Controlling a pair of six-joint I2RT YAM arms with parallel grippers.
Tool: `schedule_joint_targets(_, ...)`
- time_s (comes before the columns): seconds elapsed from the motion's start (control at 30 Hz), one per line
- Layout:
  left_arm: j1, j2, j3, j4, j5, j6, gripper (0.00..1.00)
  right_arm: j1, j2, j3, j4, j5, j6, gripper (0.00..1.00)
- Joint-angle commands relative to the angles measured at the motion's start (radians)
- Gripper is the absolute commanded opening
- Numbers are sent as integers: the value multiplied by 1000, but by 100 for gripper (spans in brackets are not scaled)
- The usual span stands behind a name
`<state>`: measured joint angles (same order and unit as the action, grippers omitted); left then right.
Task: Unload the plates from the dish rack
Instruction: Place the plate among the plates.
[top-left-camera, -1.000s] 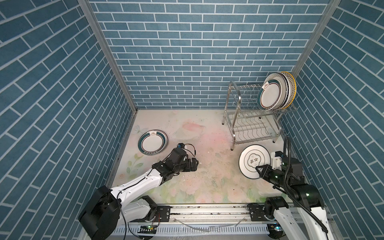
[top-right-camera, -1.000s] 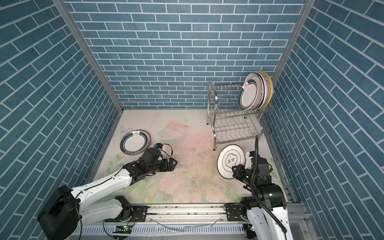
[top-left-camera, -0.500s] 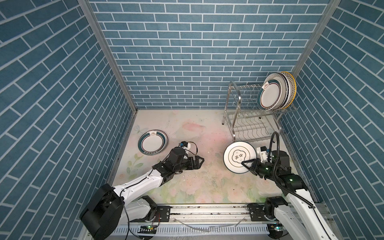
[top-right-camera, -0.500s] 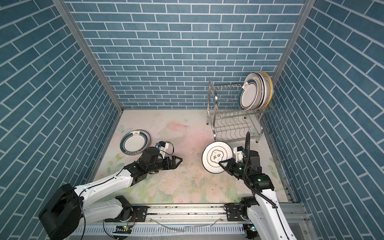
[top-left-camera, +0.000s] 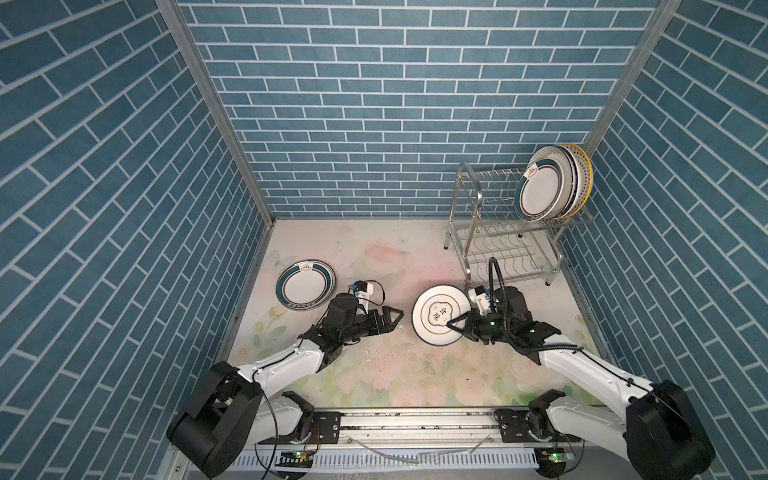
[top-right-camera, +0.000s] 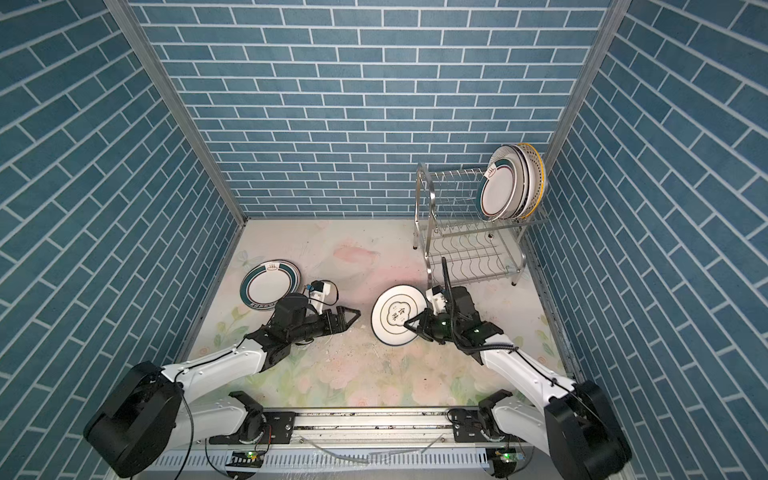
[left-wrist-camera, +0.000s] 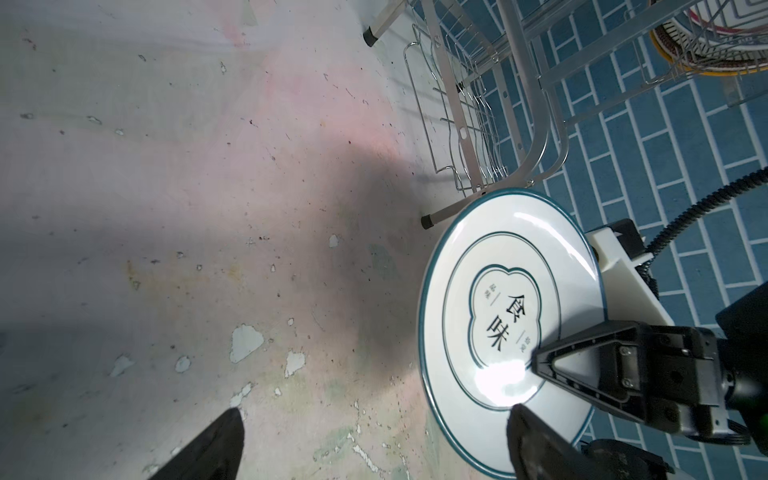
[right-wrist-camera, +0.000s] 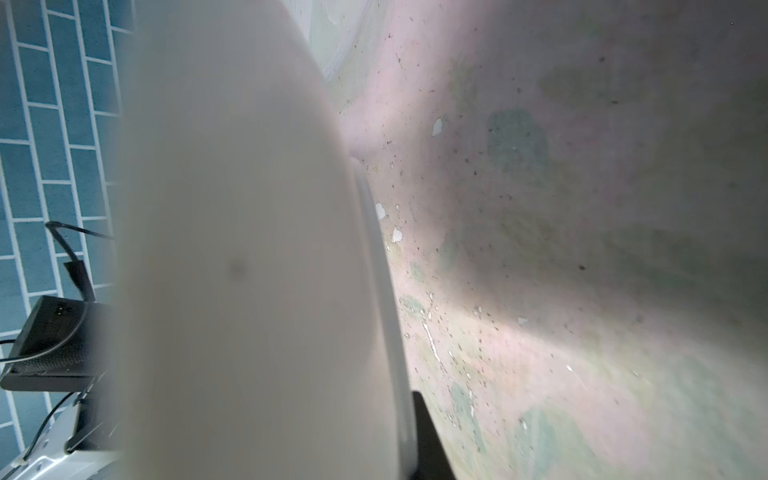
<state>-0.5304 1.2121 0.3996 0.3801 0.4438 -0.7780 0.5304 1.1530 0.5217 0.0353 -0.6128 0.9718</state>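
Note:
A white plate (top-left-camera: 438, 316) (top-right-camera: 395, 315) with a thin teal rim and black Chinese characters hangs tilted above the table's middle. My right gripper (top-left-camera: 455, 326) (top-right-camera: 409, 324) is shut on its rim. In the right wrist view the plate's pale back (right-wrist-camera: 249, 249) fills much of the frame's left half beside one dark finger (right-wrist-camera: 428, 436). My left gripper (top-left-camera: 392, 318) (left-wrist-camera: 376, 411) is open and faces this plate (left-wrist-camera: 511, 324) from a short gap away, holding nothing. Several plates (top-left-camera: 548, 187) (top-right-camera: 509, 187) stand on edge on the top tier of the dish rack (top-left-camera: 503, 232) (top-right-camera: 465, 232).
A teal-banded plate (top-left-camera: 305, 285) (top-right-camera: 270, 286) lies flat at the table's left, behind my left arm. The rack's lower tier (left-wrist-camera: 469, 124) holds nothing and stands just behind my right wrist. Blue brick walls close three sides of the floral table (top-left-camera: 374, 374).
My right arm has carried the character plate left, from the table's right side to its middle. My left gripper, open throughout, has reached right toward it.

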Motion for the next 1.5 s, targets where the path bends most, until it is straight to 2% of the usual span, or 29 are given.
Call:
schedule_joint_targets(0.0,36,3,-21,58,53,-5,99,41,64,98,232,12,61,0)
schedule_joint_targets(0.17,71,21,-39,141,92,-35,99,109,171,151,319,11,85,0)
schedule_joint_targets(0.5,99,2,-48,159,107,-41,99,176,323,176,548,-26,176,1)
schedule_joint_targets(0.63,115,-28,-59,172,120,-53,93,187,366,182,614,-46,210,1)
schedule_joint_targets(0.83,142,-60,-75,193,107,-73,65,198,409,205,676,-68,239,3)
schedule_joint_targets(1.0,157,-54,-58,180,128,-80,48,209,437,230,678,-73,234,4)
schedule_joint_targets(1.13,168,-53,-52,180,143,-86,38,215,450,243,682,-77,236,4)
schedule_joint_targets(1.17,170,-55,-52,180,144,-86,33,216,452,246,682,-78,234,4)
schedule_joint_targets(1.3,178,-59,-43,164,150,-87,26,221,458,263,671,-89,223,4)
schedule_joint_targets(1.47,192,-55,-41,163,160,-86,16,224,480,283,662,-97,214,11)
